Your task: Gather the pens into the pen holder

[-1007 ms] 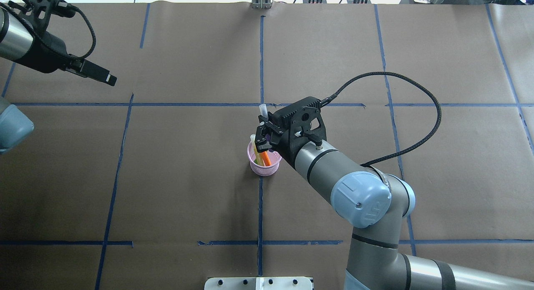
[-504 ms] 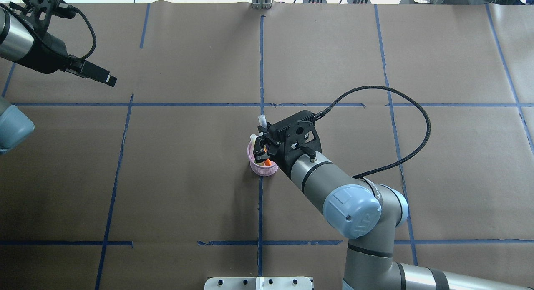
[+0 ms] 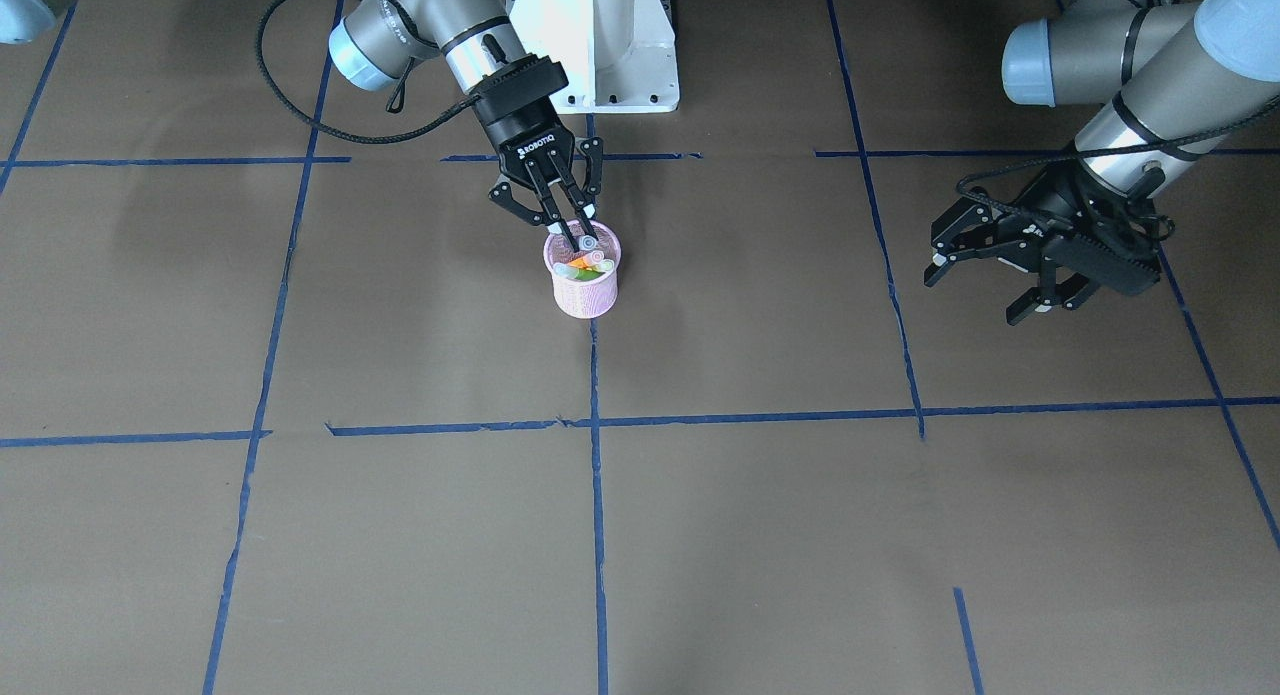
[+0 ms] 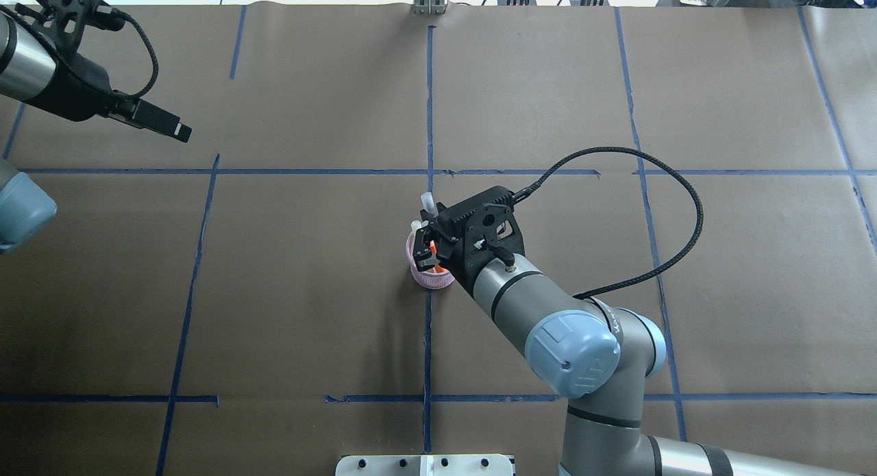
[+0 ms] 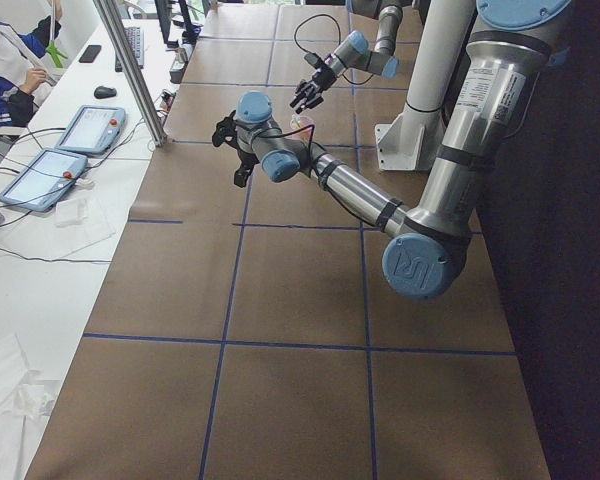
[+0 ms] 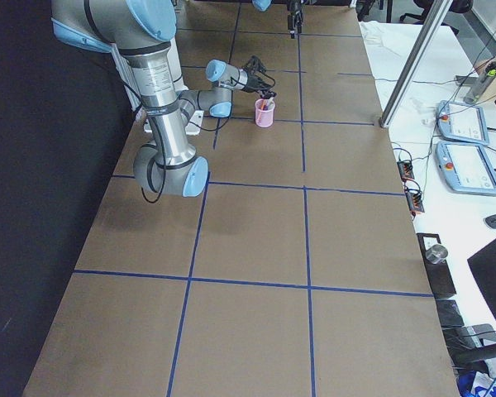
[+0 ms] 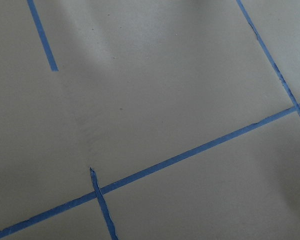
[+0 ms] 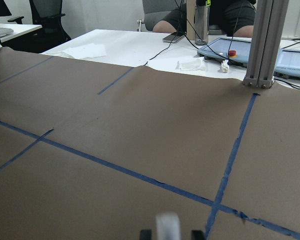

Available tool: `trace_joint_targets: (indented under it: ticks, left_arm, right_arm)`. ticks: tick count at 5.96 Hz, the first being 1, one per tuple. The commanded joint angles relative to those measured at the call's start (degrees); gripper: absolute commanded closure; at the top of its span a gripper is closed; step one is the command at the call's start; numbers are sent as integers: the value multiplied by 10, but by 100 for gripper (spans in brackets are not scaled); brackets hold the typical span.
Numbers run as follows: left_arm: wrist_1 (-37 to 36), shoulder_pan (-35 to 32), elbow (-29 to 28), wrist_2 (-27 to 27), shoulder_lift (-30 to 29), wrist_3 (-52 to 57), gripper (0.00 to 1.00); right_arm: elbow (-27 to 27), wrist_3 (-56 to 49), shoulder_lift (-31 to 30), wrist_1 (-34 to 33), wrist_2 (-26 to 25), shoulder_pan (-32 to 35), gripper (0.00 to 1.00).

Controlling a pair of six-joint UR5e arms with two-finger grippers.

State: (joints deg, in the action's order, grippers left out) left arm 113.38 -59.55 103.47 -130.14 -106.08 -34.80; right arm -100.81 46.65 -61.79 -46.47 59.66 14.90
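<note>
The pink mesh pen holder [image 3: 585, 295] stands near the table's middle, and in the overhead view [image 4: 431, 279] the right arm partly covers it. An orange pen [image 3: 583, 262] and a green pen [image 3: 592, 273] stand inside it. My right gripper [image 3: 577, 237] is right over the holder's rim, opening to let go of a third pen. That pen's pale cap [image 4: 427, 202] sticks up above the fingers and shows blurred in the right wrist view [image 8: 167, 225]. Its purple body is hidden. My left gripper [image 3: 982, 286] is open and empty, hovering far off to the side.
Brown paper with blue tape lines [image 4: 429, 99] covers the table. The white robot base [image 3: 597, 45] stands just behind the holder. Operator tablets and cables [image 6: 463, 124] lie beyond the far table edge. In the overhead view the left gripper [image 4: 179, 129] is at the far left.
My right gripper has come down and a little toward the robot with the pen, bringing it into the holder. The left arm has not moved.
</note>
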Motion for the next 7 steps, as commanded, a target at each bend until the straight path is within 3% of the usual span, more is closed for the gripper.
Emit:
trace_joint_targets:
  ticks: [1,2,3,4,6,7]
  left_arm:
    - [1,1,-5,1,0,0,0]
    - [-1,-4,-5,-2,0,17,0]
    - [-4,-22,-4,-7,7,25,0]
    - [-11,-41,-5,-20,11,41,0]
    - [-129,-105,-1,-42,9,171,0]
    - [-177,-141,-3,-42,11,186,0]
  right_arm:
    - [-11,-6,1,-1,4,-1,0]
    - [-48,-7,1,-32,22,6,0]
    - [-114,-7,-1,-142,92,43,0]
    - [-172,-5,-6,-265,197,104,0]
    - [-192,-4,-15,-450,389,244,0]
    - [-191,-12,-17,-552,479,335,0]
